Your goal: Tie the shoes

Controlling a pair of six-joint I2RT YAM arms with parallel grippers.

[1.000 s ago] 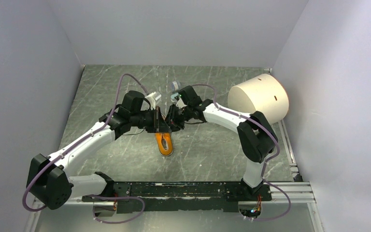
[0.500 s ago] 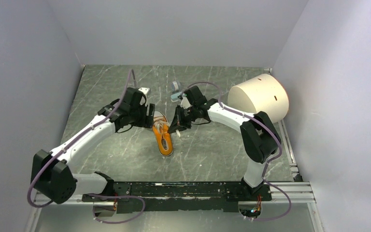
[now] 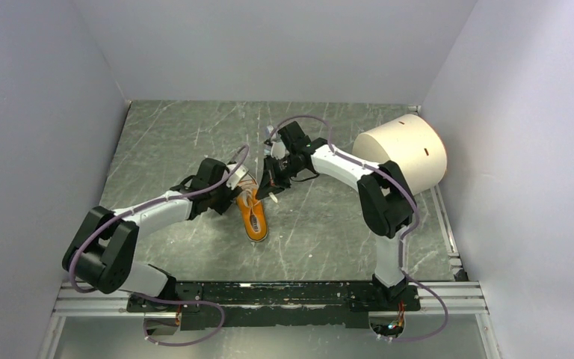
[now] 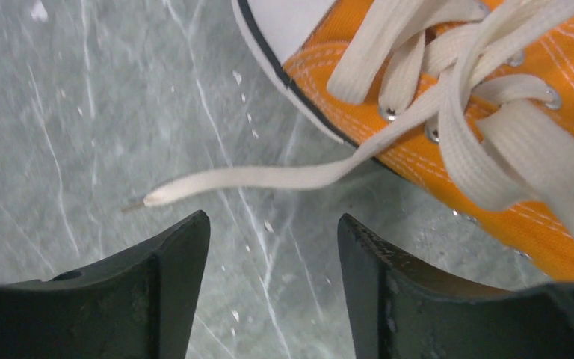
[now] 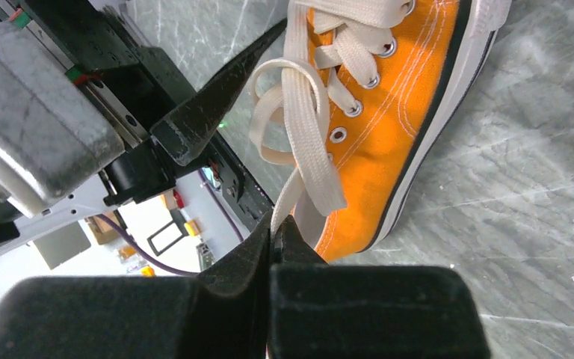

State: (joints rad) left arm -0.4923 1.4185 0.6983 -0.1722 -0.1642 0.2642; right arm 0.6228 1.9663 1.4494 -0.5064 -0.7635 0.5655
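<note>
left end effector (image 4: 273,235): fingers apart over loose lace end (image 4: 217,179) on worktop (image 4: 60,112) | right end effector (image 5: 275,223): clamped on lace strand (image 5: 304,131) beside orange sneaker (image 5: 392,112)

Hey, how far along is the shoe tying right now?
Done: the sneaker is laced through its eyelets, but no finished bow shows. In hand: the right claw is shut on one lace strand; the left claw is open above the other lace end, which lies loose on the table. Left: picking that end up, crossing, knotting and the bow.
</note>
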